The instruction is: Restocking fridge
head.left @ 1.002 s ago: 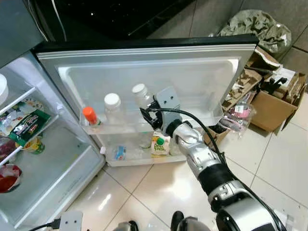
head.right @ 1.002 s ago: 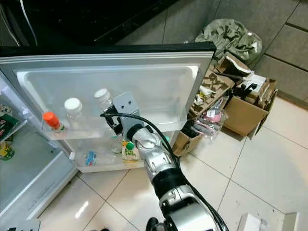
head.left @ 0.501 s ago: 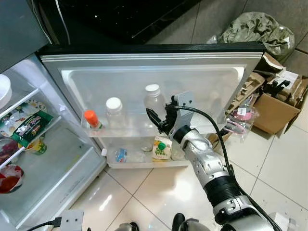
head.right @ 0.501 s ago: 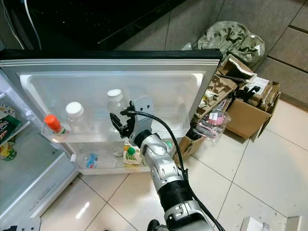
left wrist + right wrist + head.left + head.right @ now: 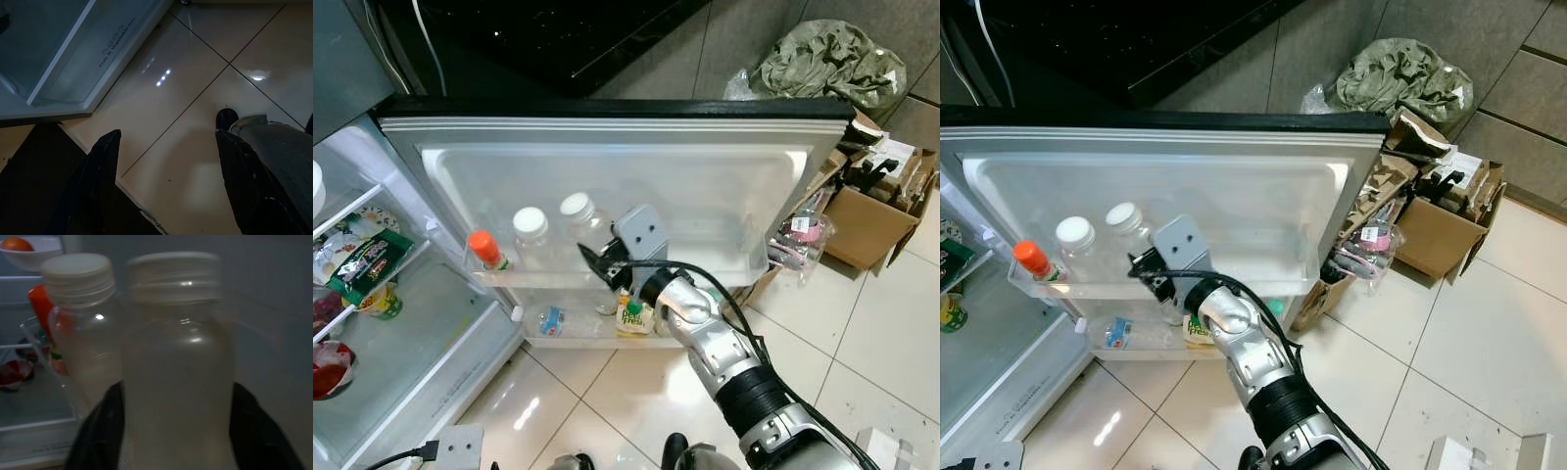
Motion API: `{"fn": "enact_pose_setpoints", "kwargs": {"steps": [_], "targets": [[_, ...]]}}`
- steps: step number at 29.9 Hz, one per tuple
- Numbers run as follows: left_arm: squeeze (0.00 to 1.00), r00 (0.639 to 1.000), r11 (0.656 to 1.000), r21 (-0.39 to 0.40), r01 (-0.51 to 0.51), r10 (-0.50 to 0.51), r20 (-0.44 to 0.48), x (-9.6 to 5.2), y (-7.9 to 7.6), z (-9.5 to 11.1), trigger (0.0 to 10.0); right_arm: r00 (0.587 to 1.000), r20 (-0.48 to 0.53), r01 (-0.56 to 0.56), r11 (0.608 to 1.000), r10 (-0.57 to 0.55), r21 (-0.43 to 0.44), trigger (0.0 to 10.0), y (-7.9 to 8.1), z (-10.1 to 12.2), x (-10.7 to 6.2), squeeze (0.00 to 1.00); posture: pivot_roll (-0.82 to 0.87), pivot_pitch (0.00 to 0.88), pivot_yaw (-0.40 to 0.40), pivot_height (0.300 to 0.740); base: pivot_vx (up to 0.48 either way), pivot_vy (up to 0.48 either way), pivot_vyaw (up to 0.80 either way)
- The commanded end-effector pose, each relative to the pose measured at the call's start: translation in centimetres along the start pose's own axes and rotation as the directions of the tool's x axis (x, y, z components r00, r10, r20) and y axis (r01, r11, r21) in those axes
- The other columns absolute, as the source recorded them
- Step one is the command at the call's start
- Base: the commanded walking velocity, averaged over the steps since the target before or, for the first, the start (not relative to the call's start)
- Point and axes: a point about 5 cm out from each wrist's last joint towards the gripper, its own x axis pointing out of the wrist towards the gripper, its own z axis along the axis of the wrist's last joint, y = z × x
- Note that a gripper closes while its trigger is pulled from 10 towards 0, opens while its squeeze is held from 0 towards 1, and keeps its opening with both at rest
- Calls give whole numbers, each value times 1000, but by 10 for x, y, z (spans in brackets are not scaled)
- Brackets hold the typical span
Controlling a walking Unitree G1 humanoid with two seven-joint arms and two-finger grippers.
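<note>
The fridge door (image 5: 705,166) stands wide open. My right gripper (image 5: 600,264) is shut on a clear bottle with a white cap (image 5: 582,223), held upright at the upper door shelf (image 5: 715,266). The right wrist view has this bottle (image 5: 176,367) between both fingers (image 5: 98,431). Close beside it stand a second white-capped bottle (image 5: 530,240) and an orange-capped bottle (image 5: 485,251). On the lower door shelf are a juice carton (image 5: 632,318) and a small lying bottle (image 5: 555,320). My left gripper (image 5: 168,134) hangs open over the tiled floor.
The fridge interior (image 5: 411,333) is on the left, with food packets (image 5: 362,259) on its shelves. Cardboard boxes (image 5: 871,211) and a green bag (image 5: 832,59) crowd the floor right of the door. Part of my left gripper shows near my feet.
My right gripper has carried the clear bottle left along the upper door shelf, from the shelf's middle to right beside the other white-capped bottle. The fridge door has shifted a little.
</note>
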Motion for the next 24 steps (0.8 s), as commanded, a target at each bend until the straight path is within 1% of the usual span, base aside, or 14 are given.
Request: {"fn": "enact_pose_setpoints", "kwargs": {"steps": [1, 7, 8, 9, 11, 12, 13, 14, 15, 18, 20, 21, 22, 24], "targets": [[0, 998, 1000, 21, -16, 17, -57, -5, 7, -15, 10000, 996, -21, -88, 983, 92, 163, 10000, 57, -9, 11, 1000, 46, 330, -19, 710, 0, 0, 0], [0, 998, 1000, 21, -12, 14, -59, -5, 6, -15, 10000, 996, -39, -69, 984, 76, 167, 10000, 49, -14, 4, 1000, 34, 331, -19, 710, 0, 0, 0], [0, 998, 1000, 21, -11, 12, -59, -5, 6, -15, 10000, 997, -41, -61, 985, 69, 164, 10000, 47, -15, 2, 1000, 34, 331, -19, 710, 0, 0, 0], [0, 998, 1000, 21, -9, 10, -58, -4, 5, -15, 10000, 998, -49, -36, 988, 44, 150, 10000, 41, -16, -1, 1000, 30, 330, -20, 710, 0, 0, 0], [0, 998, 1000, 21, -8, 9, -59, -4, 5, -15, 10000, 998, -51, -30, 989, 38, 147, 10000, 39, -16, -1, 1000, 30, 330, -20, 710, 0, 0, 0], [0, 998, 1000, 21, -8, 9, -58, -4, 5, -15, 10000, 998, -50, -22, 989, 29, 147, 10000, 37, -16, -2, 0, 30, 330, -20, 710, 0, 0, 0], [0, 998, 1000, 21, -7, 8, -58, -4, 5, -15, 10000, 999, -51, -8, 989, 16, 147, 10000, 33, -16, -3, 0, 30, 330, -20, 710, 0, 0, 0], [0, 998, 1000, 21, -7, 8, -58, -4, 5, -15, 10000, 999, -51, -8, 989, 16, 147, 10000, 33, -16, -3, 0, 30, 330, -20, 710, 0, 0, 0], [0, 998, 1000, 21, -7, 8, -58, -3, 5, -15, 10000, 999, -55, 11, 990, -4, 144, 10000, 27, -15, -4, 0, 26, 328, -16, 710, 0, 0, 0], [0, 998, 1000, 23, -6, 8, -57, -2, 6, -14, 10000, 998, -61, 16, 991, -7, 135, 10000, 23, -15, -4, 0, 27, 325, -13, 710, 0, 0, 0], [0, 998, 1000, 25, -6, 7, -55, -1, 5, -13, 10000, 997, -80, -15, 994, 23, 105, 10000, 20, -14, -4, 0, 27, 323, -10, 710, 0, 0, 0], [0, 998, 1000, 25, -6, 7, -54, -1, 5, -12, 10000, 993, -92, -68, 996, 73, 62, 10000, 18, -11, -4, 0, 25, 321, -8, 710, 0, 0, 0], [0, 999, 1000, 24, -6, 7, -53, 0, 5, -12, 10000, 987, -106, -123, 992, 124, 16, 10000, 14, -7, -5, 0, 22, 320, -7, 710, 0, 0, 0], [0, 999, 1000, 24, -6, 7, -52, 1, 4, -11, 10000, 972, -150, -187, 981, 179, -40, 10000, -2, 1, -6, 0, 14, 318, -6, 710, 0, 0, 0]]}}
